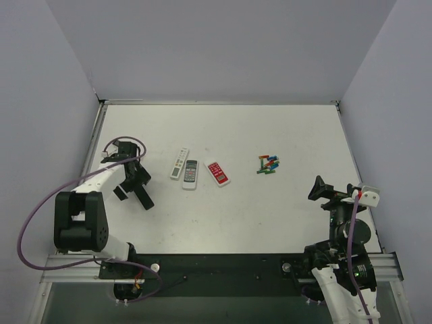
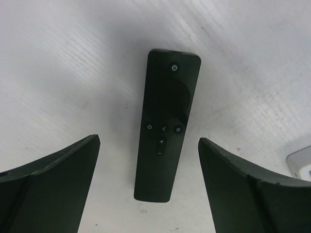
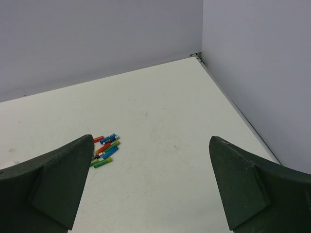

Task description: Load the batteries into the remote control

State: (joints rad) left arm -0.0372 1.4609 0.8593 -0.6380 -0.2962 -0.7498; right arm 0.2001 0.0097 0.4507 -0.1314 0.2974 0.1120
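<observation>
Remote control (image 1: 179, 163): lies flat and face up on the table (image 1: 236, 223), its long axis running roughly away from the arm bases.

A grey-faced remote (image 1: 191, 174) lies to the right of the remote control, well apart from it. A white remote with red buttons (image 1: 217, 173) lies further right, apart from both.

Batteries (image 1: 268, 165): they form a loose heap on the table well to the right of the remote control, beyond the red-buttoned remote. Green, red and blue cells are visible, some overlapping.

Left gripper (image 2: 148, 140): it stands over the remote control, pointing down at the table. Its jaws are wide apart and hold nothing. The black remote (image 2: 165, 126) control lies face up between the fingers (image 2: 53, 189), touching neither. A white corner at the right edge of the left wrist view cannot be identified.

Right gripper (image 3: 150, 141): it sits far to the right of the remote control, past the batteries. Its jaws are spread wide with nothing between them. In its wrist view the batteries lie ahead, toward the left finger.
</observation>
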